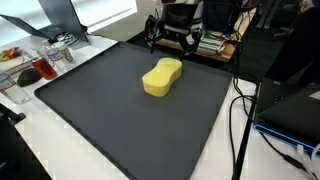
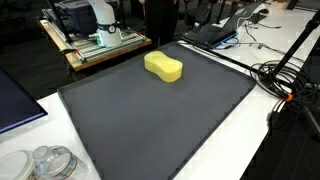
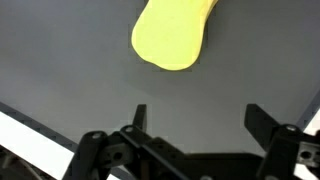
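Nearest the wrist camera we see the gripper [image 3: 198, 122] poised high over the mat and tilted forward. Its two dark, angular fingers [image 3: 258, 118] are spread wide with nothing between them. Beneath lies a flat, matte, dark-grey mat [image 3: 80, 70] on a white table [image 3: 20, 128]. Farther on, well clear of the fingers, rests the yellow sponge [image 3: 175, 35], which is soft, rounded and waisted like a peanut. In both exterior views we find it inside the mat's edges.
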### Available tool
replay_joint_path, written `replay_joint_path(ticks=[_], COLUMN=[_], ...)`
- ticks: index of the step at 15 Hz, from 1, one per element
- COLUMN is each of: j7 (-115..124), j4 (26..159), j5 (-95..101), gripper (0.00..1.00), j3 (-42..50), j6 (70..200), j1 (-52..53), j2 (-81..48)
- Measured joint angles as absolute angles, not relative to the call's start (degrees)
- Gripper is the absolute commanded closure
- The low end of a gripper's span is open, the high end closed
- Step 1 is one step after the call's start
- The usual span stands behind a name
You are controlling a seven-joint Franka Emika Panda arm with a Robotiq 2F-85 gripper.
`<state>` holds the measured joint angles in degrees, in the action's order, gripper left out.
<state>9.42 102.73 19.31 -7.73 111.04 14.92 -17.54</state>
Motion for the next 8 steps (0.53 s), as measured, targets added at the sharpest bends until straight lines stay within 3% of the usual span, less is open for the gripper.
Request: replay_joint_path(ticks=[8], j7=[31.9], j4=[112.0], j5=[25.8], gripper=[0.0], j3=[-7.5], j6=[106.0], j1=[16.2], j2=[-9.8])
